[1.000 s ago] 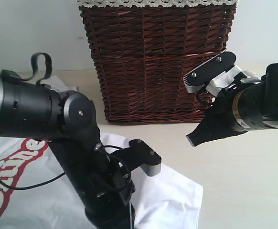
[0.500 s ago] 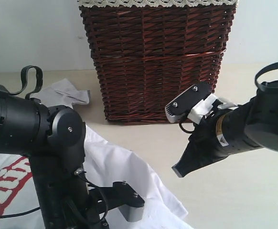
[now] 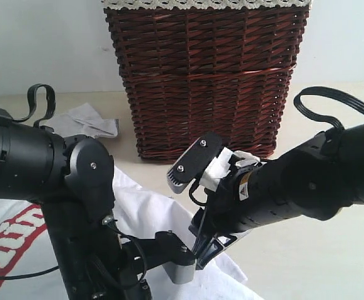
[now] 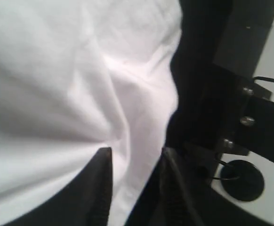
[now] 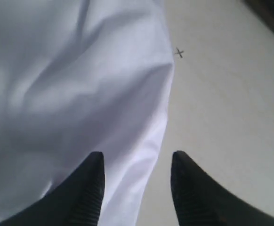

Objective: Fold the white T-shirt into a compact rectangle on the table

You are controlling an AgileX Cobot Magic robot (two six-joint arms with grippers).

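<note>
The left pincer (image 4: 136,155) was released, its jaws apart over the white T-shirt (image 4: 57,84). The right pincer (image 5: 137,157) was released too, over the shirt's edge on the table (image 5: 221,117).

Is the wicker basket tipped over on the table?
No, the wicker basket stands upright on the table, its lace-trimmed rim uppermost.

One white T-shirt (image 3: 147,212), one wicker basket (image 3: 207,75), one table (image 3: 319,262), two pincers: left pincer (image 4: 134,157), right pincer (image 5: 138,162).
</note>
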